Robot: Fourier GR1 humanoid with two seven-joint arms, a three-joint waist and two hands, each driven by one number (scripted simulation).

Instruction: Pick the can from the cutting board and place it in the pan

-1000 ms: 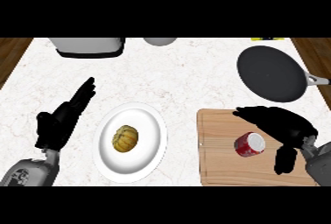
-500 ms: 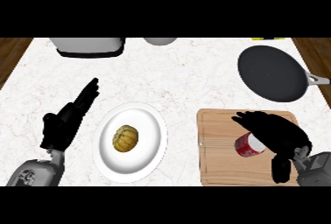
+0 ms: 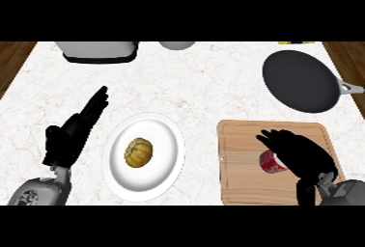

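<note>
A red can point(image 3: 269, 162) stands on the wooden cutting board point(image 3: 242, 144) at the lower right. My right hand point(image 3: 299, 153) hangs over it and covers its right side; the fingers stretch nearly straight past the can's far edge, and whether they touch it I cannot see. The dark round pan point(image 3: 303, 81) lies at the upper right, its grey handle pointing right. My left hand point(image 3: 71, 135) rests open at the left, fingers straight and pointing up and to the right.
A white plate point(image 3: 164, 144) holding a yellow-green squash point(image 3: 138, 152) lies between the hands. A grey appliance point(image 3: 98, 50) and a grey bowl point(image 3: 176, 45) sit along the far edge. Wooden floor shows past both upper corners.
My right hand has slid left and downward over the can, now covering more of it. The left hand has drifted slightly down.
</note>
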